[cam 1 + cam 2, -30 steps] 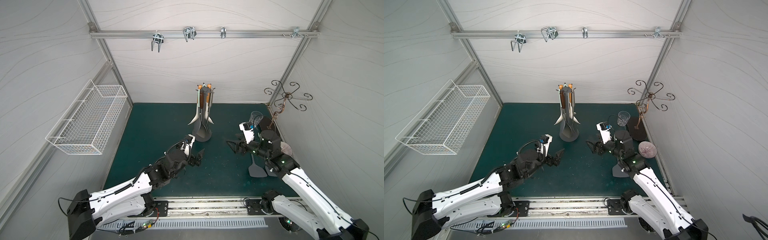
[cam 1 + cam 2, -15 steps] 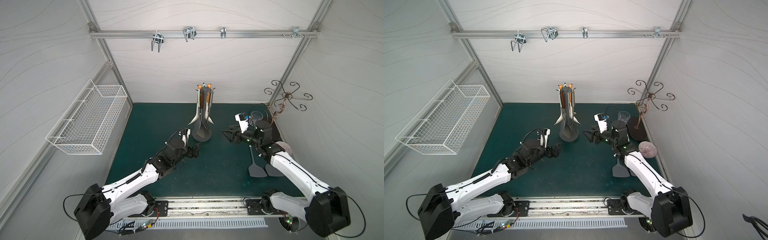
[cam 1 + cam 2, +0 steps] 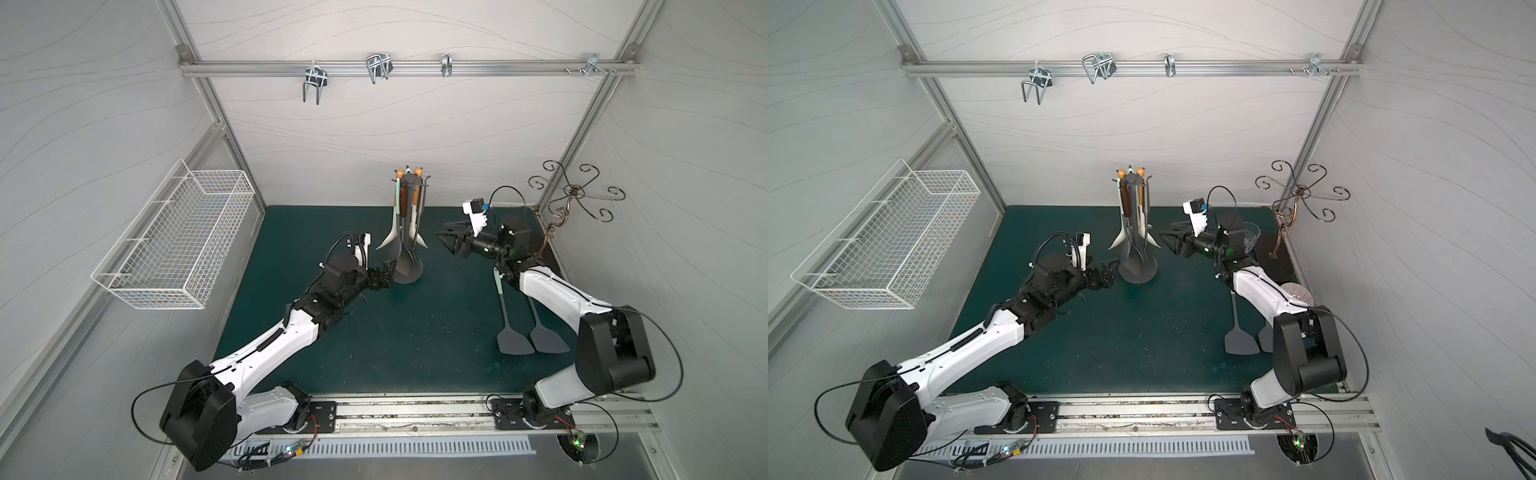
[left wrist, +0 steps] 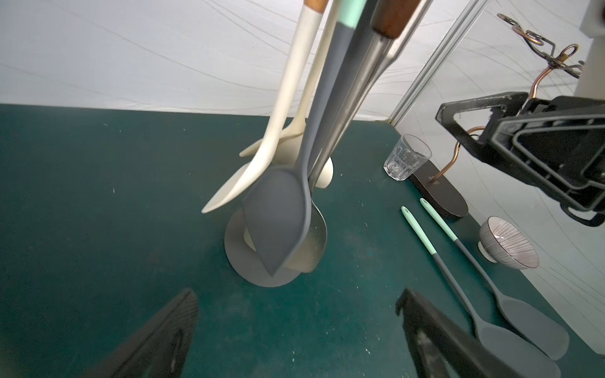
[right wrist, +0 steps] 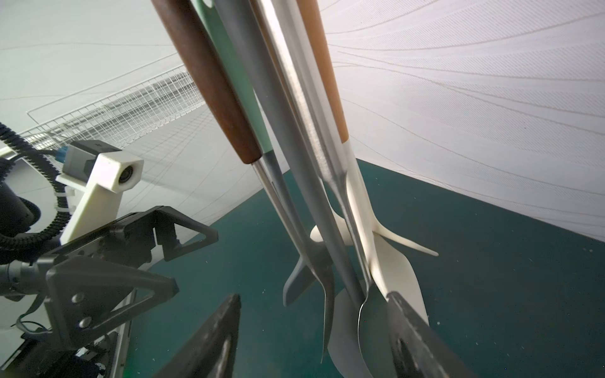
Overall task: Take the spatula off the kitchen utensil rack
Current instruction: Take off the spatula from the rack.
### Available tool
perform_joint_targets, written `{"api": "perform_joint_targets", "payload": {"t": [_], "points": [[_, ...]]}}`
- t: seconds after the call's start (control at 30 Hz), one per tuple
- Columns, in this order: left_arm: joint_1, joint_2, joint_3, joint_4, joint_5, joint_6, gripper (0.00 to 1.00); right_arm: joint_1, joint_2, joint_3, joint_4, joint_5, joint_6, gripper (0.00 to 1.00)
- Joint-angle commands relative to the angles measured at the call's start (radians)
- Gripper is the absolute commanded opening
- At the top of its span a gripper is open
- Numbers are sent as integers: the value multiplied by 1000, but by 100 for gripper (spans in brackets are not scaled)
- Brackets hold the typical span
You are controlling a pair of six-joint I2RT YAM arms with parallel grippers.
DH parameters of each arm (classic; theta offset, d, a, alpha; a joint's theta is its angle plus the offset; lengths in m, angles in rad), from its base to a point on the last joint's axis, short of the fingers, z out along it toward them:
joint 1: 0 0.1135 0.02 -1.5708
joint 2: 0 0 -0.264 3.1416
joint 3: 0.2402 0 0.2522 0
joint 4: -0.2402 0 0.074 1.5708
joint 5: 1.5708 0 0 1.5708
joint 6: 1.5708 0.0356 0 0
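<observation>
Both arms have closed in on the dark grey metal utensil rack [image 3: 409, 279]. The left claw [image 3: 383, 275], spread wide, sits just short of the rack's disc base; right ahead of it the grey silicone spatula with mint-green handle [image 4: 278, 222] hangs from the crown. Beyond, the right claw [image 3: 444, 242] faces the rack, fingers apart, empty. Behind it two matching grey spatulas [image 3: 515, 343] lie on the green mat [image 3: 374, 353].

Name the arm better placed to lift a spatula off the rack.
Right, probably. The right gripper is open, raised level with the hanging utensils' shafts and facing the kitchen utensil rack. The left gripper, also open, sits low beside its disc base, better suited to steadying.
</observation>
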Motion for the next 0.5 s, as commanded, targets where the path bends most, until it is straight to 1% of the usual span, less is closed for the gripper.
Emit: {"api": "perform_joint_targets", "payload": {"t": [0.0, 0.1, 0.3, 0.4, 0.47], "points": [[18, 25, 60, 66, 49, 49, 100, -13, 74, 48, 139, -90, 43, 67], [25, 44, 65, 90, 73, 53, 100, -14, 150, 89, 209, -135, 64, 65], [28, 92, 67, 99, 89, 55, 100, -14, 299, 197, 361, -222, 171, 58], [29, 102, 68, 100, 87, 59, 100, -7, 353, 246, 418, -240, 218, 57], [29, 102, 68, 106, 90, 59, 100, 2, 377, 275, 421, -248, 225, 57]]}}
